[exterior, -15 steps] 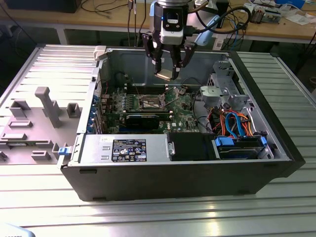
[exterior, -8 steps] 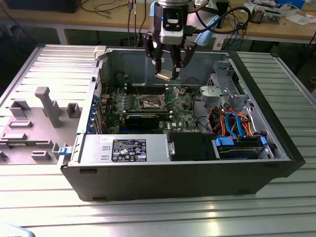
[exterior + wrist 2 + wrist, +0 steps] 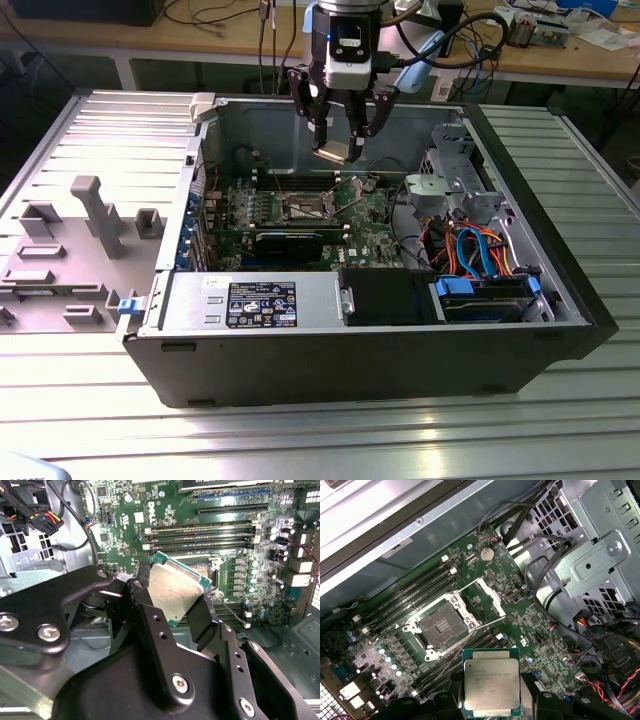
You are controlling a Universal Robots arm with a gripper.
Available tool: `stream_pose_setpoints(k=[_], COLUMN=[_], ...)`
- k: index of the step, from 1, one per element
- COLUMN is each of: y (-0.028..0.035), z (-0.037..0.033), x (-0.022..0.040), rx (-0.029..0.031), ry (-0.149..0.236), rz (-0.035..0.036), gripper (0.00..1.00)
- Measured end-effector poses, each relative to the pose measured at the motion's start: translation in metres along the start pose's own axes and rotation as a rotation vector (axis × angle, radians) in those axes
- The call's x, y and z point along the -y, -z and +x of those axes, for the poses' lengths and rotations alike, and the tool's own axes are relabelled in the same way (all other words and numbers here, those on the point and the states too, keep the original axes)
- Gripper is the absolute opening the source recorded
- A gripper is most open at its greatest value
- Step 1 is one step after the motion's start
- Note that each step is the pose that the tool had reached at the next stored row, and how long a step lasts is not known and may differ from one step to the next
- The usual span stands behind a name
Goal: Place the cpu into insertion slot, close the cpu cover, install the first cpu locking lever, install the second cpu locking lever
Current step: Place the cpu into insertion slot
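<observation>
- Upper centre in the exterior view, the gripper is clamped on the cpu, above the insertion slot.
- Placing is in hand; the cpu cover stands open.
- The cpu probably needs squaring to the insertion slot.

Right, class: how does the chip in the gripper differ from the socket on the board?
The chip is held in the gripper above the board; the socket sits fixed on it, open and empty. The chip's face is pale silver; the socket's centre is dark. Both are square.
</observation>
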State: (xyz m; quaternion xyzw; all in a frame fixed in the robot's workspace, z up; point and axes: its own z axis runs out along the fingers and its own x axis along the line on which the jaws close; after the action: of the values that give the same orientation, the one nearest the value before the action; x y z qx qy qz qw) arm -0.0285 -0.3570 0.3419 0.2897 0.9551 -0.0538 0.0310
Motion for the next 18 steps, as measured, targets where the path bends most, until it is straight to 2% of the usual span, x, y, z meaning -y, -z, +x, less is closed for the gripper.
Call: stream_pose_setpoints(k=[18], y=[0.0000], z=[0.0000], x=[0.0000], rx=[0.0051], ry=[-0.002], rz=[0.0080], gripper=[0.55])
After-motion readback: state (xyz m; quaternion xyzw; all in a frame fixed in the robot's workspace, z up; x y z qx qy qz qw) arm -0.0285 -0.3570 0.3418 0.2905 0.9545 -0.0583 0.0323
